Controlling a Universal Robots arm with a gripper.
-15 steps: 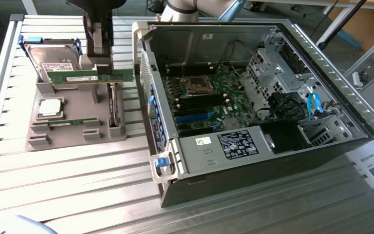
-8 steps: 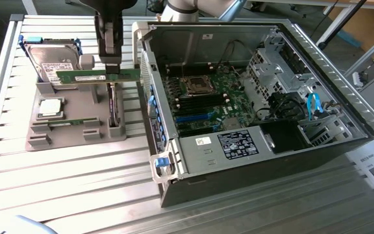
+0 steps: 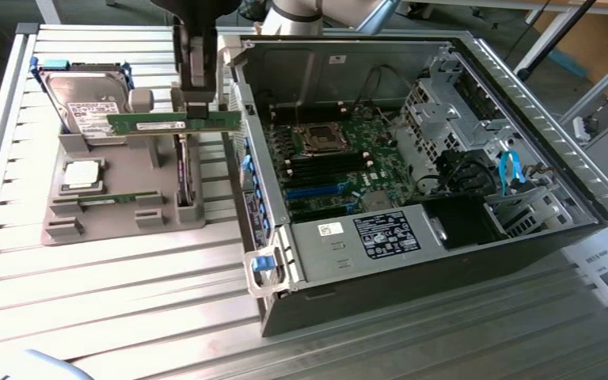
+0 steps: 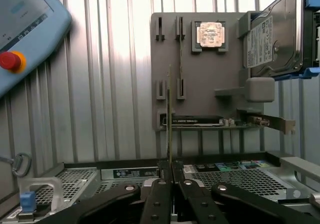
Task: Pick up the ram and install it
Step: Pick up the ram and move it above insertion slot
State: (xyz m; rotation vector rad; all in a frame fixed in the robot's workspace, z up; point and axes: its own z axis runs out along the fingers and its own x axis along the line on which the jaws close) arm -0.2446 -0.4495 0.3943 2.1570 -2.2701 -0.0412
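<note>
my jaws are clamped tight on the ram (image 3: pixel 156 123), pinching the thin green stick along its upper edge, nearer the end that points at the computer. in the exterior view my gripper (image 3: pixel 200 101) hangs down from the top of the picture. the stick lies level under it with its white label facing the camera.

the stick is in the air over the back part of the grey tray (image 3: pixel 114 226). it crosses in front of the hard drive (image 3: pixel 85 99), which stands upright at the tray's far end. its end on the exterior view's right reaches about to the side wall of the open computer case (image 3: pixel 410 277). it looks lifted clear of the tray's slots, though from this angle i can't be sure how high.

below it the tray holds a square silver chip (image 3: pixel 82 174), and a tall card (image 3: pixel 184 186) stands on edge along the tray's side nearest the case. inside the case the green main board (image 3: pixel 336 154) lies bare.

in the wrist view i see the stick edge-on, a thin line running out from between my black fingers (image 4: pixel 159 199) toward the tray. a grey control tablet (image 4: pixel 25 18) with a red button (image 4: pixel 10 61) lies on the slatted table (image 4: pixel 100 83), well apart from the tray.
</note>
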